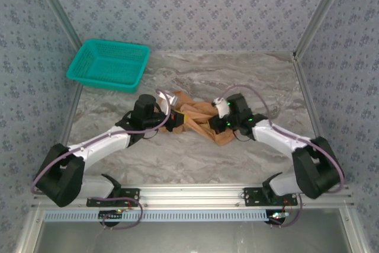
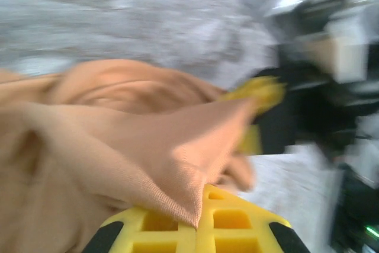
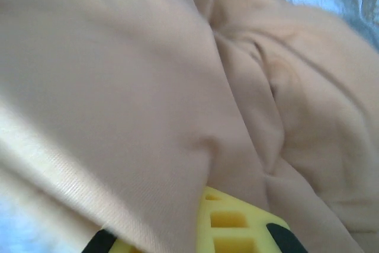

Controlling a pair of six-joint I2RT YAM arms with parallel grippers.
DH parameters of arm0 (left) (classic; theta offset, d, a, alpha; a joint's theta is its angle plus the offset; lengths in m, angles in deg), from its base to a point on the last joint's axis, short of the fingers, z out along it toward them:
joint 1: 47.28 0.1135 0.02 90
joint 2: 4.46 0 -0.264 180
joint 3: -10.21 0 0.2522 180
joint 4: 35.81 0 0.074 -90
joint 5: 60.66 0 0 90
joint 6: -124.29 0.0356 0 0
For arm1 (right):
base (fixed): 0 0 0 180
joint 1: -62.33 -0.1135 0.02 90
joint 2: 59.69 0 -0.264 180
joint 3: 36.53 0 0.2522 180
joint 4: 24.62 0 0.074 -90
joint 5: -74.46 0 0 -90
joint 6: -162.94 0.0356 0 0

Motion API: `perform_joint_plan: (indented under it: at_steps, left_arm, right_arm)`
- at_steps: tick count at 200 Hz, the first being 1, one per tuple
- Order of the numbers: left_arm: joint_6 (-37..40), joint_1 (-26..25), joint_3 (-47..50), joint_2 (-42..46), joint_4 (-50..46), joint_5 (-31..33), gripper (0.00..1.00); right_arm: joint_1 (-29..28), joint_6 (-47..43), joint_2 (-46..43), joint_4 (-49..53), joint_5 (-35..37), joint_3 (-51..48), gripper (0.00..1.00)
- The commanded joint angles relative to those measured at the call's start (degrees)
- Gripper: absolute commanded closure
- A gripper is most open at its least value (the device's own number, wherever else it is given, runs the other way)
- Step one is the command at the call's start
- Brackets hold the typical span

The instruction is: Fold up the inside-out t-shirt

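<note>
My left gripper [image 2: 198, 222] and right gripper [image 3: 206, 208] each pinch the t-shirt [image 1: 200, 121] — bunched at the table [image 1: 195, 161] centre — likely to stretch it flat.

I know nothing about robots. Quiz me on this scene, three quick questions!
1. True or false: the t-shirt lies flat and neatly folded.
2. Where is the teal basket? A: far left corner of the table; B: on the shirt; C: between the arm bases.
3. Fill in: the left gripper and the right gripper are both shut on the ____.
Key: 1 false, it is bunched up; 2 A; 3 t-shirt.
</note>
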Motion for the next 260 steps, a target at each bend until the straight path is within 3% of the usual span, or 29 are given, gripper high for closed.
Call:
perform_joint_plan:
  at_steps: [1,23,53,73,91,105,123,160,207,260]
  left_arm:
    - [2.6,0.4,-3.9,-1.5,-10.4,19.4,0.98]
    - [2.0,0.1,-5.8,-2.9,-12.0,24.4,0.93]
    - [1.1,-1.4,-7.4,0.3,-17.0,29.2,0.7]
    - [0.9,-4.3,-5.8,6.1,-18.3,29.5,0.58]
    - [-1.0,-7.9,-3.4,10.0,-15.9,25.9,0.5]
    - [-2.0,-11.0,-2.4,10.0,-13.2,22.1,0.49]
    - [-1.7,-15.0,-2.7,7.8,-11.9,21.7,0.49]
    - [-1.4,-19.6,-5.8,-0.6,-10.7,21.9,0.62]
    - [-1.2,-18.6,-10.9,-9.1,-8.9,26.1,0.58]
    - [-0.9,-13.3,-14.9,-16.7,-4.4,21.2,0.58]
  right_arm:
    - [3.1,10.7,-8.1,0.3,-16.8,-1.4,1.0]
    - [4.0,14.8,-9.6,0.4,-20.8,-0.7,1.0]
    - [5.1,24.6,-7.5,-9.9,-25.2,-1.3,1.0]
    - [5.7,31.1,-5.8,-18.3,-26.6,-2.5,1.0]
    - [6.1,34.2,-4.6,-23.2,-27.1,-2.9,1.0]
    - [6.3,34.9,-4.3,-24.0,-26.5,-3.1,1.0]
    - [6.9,35.5,-4.1,-24.7,-26.3,-3.2,1.0]
    - [8.0,36.9,-4.5,-25.0,-25.7,-3.5,1.0]
    - [8.7,37.8,-5.3,-25.8,-25.6,-4.4,1.0]
    - [10.1,38.6,-6.2,-26.3,-26.4,-5.0,1.0]
